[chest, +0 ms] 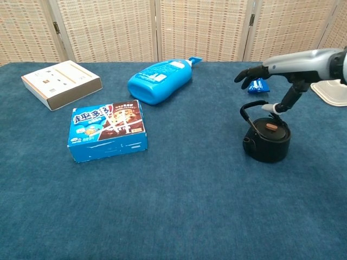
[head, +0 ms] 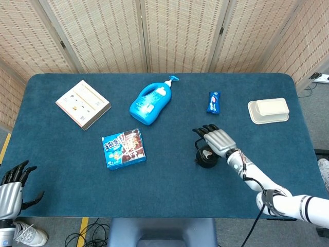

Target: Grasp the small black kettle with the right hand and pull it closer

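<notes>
Approach step: right hand [chest: 284, 67] hovering above small black kettle [chest: 267, 140], fingers spread, grasping nothing. Next: descend, close on handle, pull toward 6 o'clock.

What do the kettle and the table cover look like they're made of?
Kettle: probably metal with a matte black coating, since it shows no glare; thin rigid hoop handle, orange knob on the lid. Table cover: blue fabric, felt or short pile, with a fuzzy, mottled surface.
</notes>
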Robot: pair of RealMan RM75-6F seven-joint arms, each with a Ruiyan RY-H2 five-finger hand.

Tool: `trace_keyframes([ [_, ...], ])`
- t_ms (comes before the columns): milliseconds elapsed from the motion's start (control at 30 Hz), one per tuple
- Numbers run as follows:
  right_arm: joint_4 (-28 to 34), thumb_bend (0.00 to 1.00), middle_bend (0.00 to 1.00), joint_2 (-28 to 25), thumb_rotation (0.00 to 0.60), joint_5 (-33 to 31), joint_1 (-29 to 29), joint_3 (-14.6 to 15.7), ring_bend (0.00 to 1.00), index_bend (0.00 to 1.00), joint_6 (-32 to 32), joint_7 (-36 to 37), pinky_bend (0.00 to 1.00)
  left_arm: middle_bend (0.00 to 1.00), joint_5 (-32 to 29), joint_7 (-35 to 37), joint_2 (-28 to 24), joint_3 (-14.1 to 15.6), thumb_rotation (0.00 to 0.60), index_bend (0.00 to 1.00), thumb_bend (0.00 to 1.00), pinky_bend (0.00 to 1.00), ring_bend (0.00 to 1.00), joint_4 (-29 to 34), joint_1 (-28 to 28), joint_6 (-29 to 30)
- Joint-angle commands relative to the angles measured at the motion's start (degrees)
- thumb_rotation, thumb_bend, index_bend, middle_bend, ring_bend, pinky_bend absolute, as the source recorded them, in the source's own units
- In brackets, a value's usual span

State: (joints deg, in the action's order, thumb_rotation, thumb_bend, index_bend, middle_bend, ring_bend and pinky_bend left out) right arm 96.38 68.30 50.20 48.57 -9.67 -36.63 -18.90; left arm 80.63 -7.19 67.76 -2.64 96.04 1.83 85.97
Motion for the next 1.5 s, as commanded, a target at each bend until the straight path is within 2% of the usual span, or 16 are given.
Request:
trace_keyframes([
  [33,-3.0,0.4,0.13,2.9,0.6,-4.5,3.3,1.4,0.02,0.0,1.4,-2.1,0.0,0.11,-0.3,0.3,0.0,0.0,0.6,0.24,0.27,0.15,0.11,-0.3,0.0,-0.2],
  [367,-5.2,0.4,0.2,5.8,0.6,-10.4,7.6,5.2,0.02,0.0,1.4,-4.1,0.0,0.11,-0.9,1.2,0.4,0.1,0.6,0.24,0.27,0.15,0.11,-1.5,-0.2,-0.9],
  [700,1.1,0.39,0.28,1.3,0.6,-7.9,5.6,6.5,0.05,0.0,-2.6,-1.2,0.0,0.11,-0.5,2.2,0.8,0.1,0.6,0.24,0.27,0.15,0.11,-2.3,-0.3,-0.6],
  [867,5.8,0.39,0.29,-2.1,0.6,-4.0,3.3,7.4,0.07,0.0,-5.5,-0.2,0.0,0.11,0.1,2.4,1.0,0.0,0.6,0.24,0.27,0.15,0.11,-2.5,-0.2,-0.4],
  [1200,14.8,0.38,0.28,-6.9,0.6,7.3,-3.9,10.9,0.11,0.0,-15.4,-1.0,0.0,0.11,0.2,2.8,1.0,0.2,0.6,0.24,0.27,0.15,0.11,-2.5,-0.4,-0.3],
  [1267,15.7,0.36,0.28,-7.3,0.6,10.2,-5.6,11.7,0.12,0.03,-17.3,-0.7,0.0,0.11,0.2,2.8,1.0,0.2,0.6,0.24,0.27,0.15,0.11,-2.5,-0.5,-0.2],
  [1367,15.7,0.31,0.28,-7.1,0.6,14.2,-8.1,12.5,0.14,0.13,-19.9,0.0,0.0,0.11,0.3,2.8,1.1,0.2,0.6,0.24,0.27,0.15,0.11,-2.6,-0.5,-0.3],
  [1500,14.7,0.19,0.29,-6.3,0.6,17.7,-10.3,13.2,0.17,0.23,-21.9,0.6,0.0,0.11,0.4,2.9,1.2,0.3,0.6,0.24,0.27,0.15,0.11,-2.5,-0.5,-0.4],
])
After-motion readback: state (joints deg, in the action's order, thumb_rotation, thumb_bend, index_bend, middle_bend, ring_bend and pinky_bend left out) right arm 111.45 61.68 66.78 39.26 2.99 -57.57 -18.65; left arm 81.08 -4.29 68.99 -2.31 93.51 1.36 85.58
